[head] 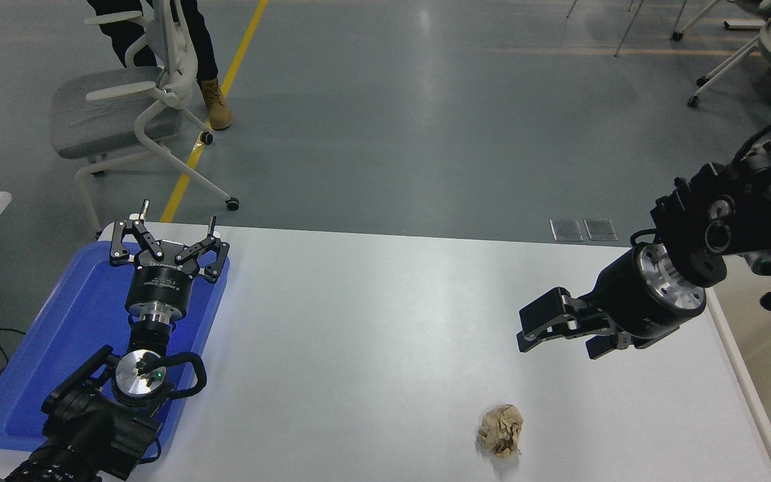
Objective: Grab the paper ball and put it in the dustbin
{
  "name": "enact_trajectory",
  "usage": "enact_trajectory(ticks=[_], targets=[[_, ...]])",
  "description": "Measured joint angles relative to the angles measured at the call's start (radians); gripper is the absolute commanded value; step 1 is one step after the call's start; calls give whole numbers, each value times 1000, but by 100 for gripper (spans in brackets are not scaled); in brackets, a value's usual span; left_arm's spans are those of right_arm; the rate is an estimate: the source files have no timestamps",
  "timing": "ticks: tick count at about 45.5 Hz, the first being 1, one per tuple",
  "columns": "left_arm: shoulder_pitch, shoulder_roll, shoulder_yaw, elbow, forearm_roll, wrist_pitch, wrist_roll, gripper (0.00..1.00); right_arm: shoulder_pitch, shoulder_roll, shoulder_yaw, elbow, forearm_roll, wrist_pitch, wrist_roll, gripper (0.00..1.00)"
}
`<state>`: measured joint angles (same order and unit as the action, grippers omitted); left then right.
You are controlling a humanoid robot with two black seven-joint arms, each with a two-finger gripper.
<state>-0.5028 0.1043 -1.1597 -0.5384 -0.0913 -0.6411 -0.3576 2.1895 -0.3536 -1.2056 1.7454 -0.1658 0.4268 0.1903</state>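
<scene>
The paper ball (pixel 500 430), a crumpled tan wad, lies on the white table (pixel 372 321) near its front edge, right of centre. My right gripper (pixel 555 337) comes in from the right edge, points left and hovers open and empty above the table, behind and a little right of the ball. The dustbin (pixel 748 391) stands off the table's right edge; only its white rim and a strip of cream inside show. My left gripper (pixel 179 215) is parked open and empty over the blue tray.
A flat blue tray (pixel 44 348) lies at the table's left end under the left arm. Beyond the table a white-and-grey office chair (pixel 118 114) stands on the grey floor, with a person's legs and a tan boot (pixel 215 104) beside it.
</scene>
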Motion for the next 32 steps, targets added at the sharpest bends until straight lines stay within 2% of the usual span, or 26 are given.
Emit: enact_trajectory(ticks=[32], targets=[[0, 0, 0, 0, -1, 0, 0, 100, -6, 4, 7, 0, -8, -2, 0, 100]])
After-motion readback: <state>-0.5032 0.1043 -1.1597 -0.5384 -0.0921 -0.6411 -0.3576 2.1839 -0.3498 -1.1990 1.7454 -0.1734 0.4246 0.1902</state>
